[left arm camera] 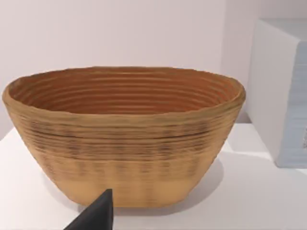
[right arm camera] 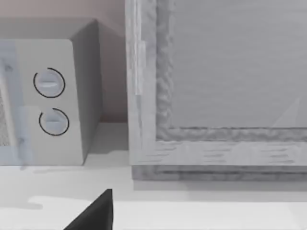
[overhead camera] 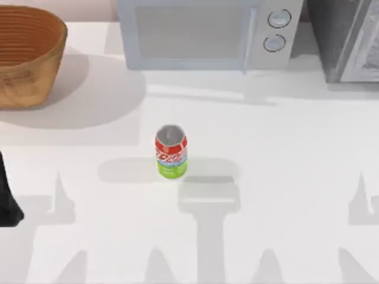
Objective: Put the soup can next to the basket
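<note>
My left tool (left arm camera: 98,215) sits at the tabletop's (overhead camera: 284,154) left edge, one dark fingertip visible, aimed at the basket (left arm camera: 124,139); I cannot tell how far it is open. Same for my right tool (right arm camera: 96,213), facing the big grey box. The soup can (overhead camera: 171,151) stands upright mid-tabletop, well apart from the basket at the far-left corner, untouched.

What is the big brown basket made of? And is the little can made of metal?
The basket looks like woven wicker: orange-brown, matte, with ribbed rings running around the inside and a tan banded outer wall. The soup can is probably metal: its top is silver-grey, and a smooth label wraps the side, red above, blue-white in the middle, green below. The label could be paper, but I can't tell.
</note>
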You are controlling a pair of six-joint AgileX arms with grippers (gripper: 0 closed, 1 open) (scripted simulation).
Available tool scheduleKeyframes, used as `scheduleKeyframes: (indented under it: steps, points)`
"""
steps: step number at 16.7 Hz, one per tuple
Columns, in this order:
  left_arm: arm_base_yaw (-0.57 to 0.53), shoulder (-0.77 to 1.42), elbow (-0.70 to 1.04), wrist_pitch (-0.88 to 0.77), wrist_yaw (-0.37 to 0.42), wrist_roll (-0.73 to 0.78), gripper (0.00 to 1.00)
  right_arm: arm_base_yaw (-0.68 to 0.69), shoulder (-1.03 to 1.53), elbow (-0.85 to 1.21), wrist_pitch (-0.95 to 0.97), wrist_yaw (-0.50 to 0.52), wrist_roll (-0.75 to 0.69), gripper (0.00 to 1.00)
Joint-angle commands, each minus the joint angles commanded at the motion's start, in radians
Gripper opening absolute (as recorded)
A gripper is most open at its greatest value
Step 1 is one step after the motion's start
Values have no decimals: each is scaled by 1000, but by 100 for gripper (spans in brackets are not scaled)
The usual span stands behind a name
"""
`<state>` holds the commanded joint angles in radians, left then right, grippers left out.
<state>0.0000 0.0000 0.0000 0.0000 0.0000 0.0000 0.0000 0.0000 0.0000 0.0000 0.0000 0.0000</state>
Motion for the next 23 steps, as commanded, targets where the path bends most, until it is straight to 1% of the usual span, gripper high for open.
scheduleKeyframes:
  steps: [3, 5, 9, 14, 23]
  points:
    - [-4, 10, 8, -6, 1, 1, 100, 0, 0, 0, 0, 0, 0, 100]
    - [-22, 59, 49, -37, 4, 8, 100, 0, 0, 0, 0, 0, 0, 100]
    - [-88, 269, 230, -166, 8, 34, 100, 0, 0, 0, 0, 0, 0, 100]
    - [-202, 680, 595, -416, 4, 78, 100, 0, 0, 0, 0, 0, 0, 100]
    - [-437, 1562, 1389, -962, 2, 164, 100, 0, 0, 0, 0, 0, 0, 100]
